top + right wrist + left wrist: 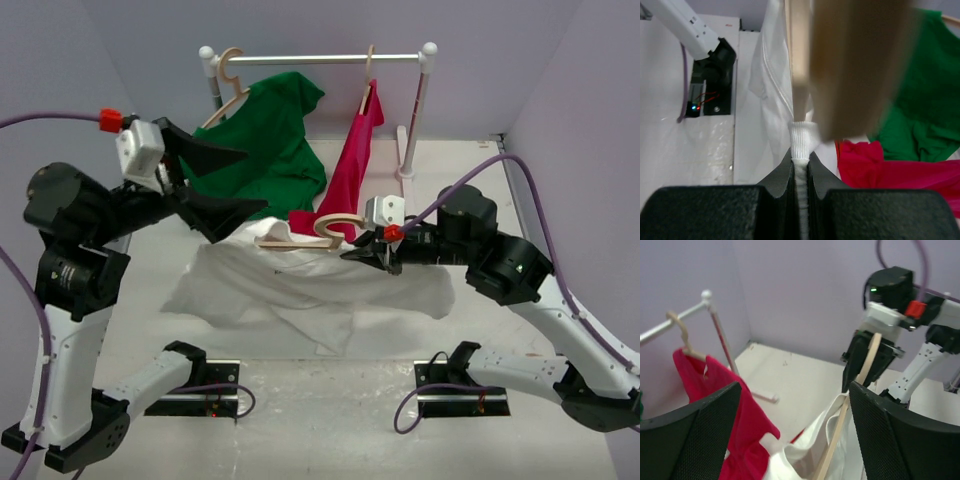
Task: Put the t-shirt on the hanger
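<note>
The white t-shirt (300,285) hangs from my right gripper over the middle of the table. A wooden hanger (310,232) rests on its far edge, its hook pointing right and one arm tucked into the fabric. My right gripper (362,253) is by the hook and is shut on the shirt's ribbed collar (802,137). In the right wrist view the hanger (855,65) looms blurred just past the jaws. My left gripper (255,180) hovers wide open above the shirt's left end, holding nothing. Its wrist view shows the hanger arm (837,435) and white cloth (805,450) between its fingers.
A white clothes rack (320,58) stands at the back. It carries a green shirt (270,135) and a red shirt (355,160), each on a wooden hanger, with their hems reaching the table close behind the white shirt. Purple walls close in on both sides.
</note>
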### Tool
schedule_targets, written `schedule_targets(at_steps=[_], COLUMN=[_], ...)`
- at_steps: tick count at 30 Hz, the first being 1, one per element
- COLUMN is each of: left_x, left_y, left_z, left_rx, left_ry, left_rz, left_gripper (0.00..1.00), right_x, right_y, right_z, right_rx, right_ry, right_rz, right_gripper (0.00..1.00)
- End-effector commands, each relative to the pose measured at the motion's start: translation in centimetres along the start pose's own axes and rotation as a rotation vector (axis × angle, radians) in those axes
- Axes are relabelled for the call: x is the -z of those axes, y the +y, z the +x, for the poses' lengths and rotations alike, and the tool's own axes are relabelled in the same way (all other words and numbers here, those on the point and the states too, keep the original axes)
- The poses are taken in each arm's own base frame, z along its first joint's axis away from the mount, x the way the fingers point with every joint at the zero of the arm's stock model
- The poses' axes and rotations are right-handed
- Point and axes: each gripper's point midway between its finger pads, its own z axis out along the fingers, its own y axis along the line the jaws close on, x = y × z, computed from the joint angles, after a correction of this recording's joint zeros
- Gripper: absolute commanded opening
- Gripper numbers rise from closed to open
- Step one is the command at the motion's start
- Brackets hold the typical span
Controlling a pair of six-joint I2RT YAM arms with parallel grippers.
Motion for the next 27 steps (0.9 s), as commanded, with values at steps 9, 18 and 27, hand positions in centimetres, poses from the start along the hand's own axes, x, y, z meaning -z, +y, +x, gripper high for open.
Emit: schedule_targets(at_steps=[9,18,27], left_x=[-3.2,-6.7,-7.4], left_y=[-6.7,-7.1,-3.1], left_z=[0.9,2.0,3.4], left_rx=[0.071,0.167,0.118], left_ry=[-0.023,-0.01,0.017], left_rz=[0.559,0.587,0.289], left_gripper=[0.65,0.45,0.64], right_x=[2.7,0.9,1.0], right_y=[3.5,2.0,0.8], right_z=[-4.0,-3.7,-1.6], right_rx=[-0.073,-0.12,-0.136], right_ry=[0.01,0.052,0.109], right_rz=[-0.19,-0.164,-0.069], right_gripper=[0.0,0.0,0.0])
